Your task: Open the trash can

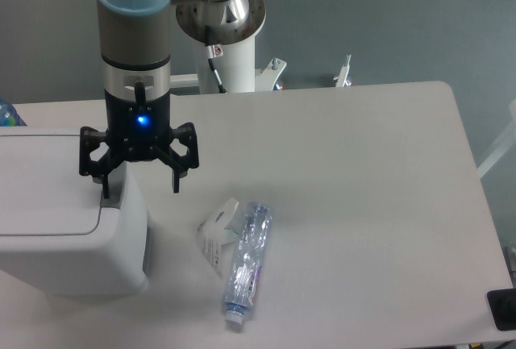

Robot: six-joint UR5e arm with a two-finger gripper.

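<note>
The trash can (56, 220) is a big white boxy bin at the left edge of the table, its flat lid down. A grey push tab (113, 201) sits on the lid's right edge. My gripper (140, 189) hangs at a tilt over that right edge with its fingers spread wide, open and holding nothing. Its left fingertip (104, 190) rests at or just above the tab; whether it touches is unclear. The right fingertip (176, 186) hangs past the can's side, above the table.
A crumpled clear plastic bottle (246, 262) lies on the table right of the can, beside a white paper scrap (216, 230). The robot's white base column (234, 51) stands behind the table. A black object (503, 309) is at the bottom right corner.
</note>
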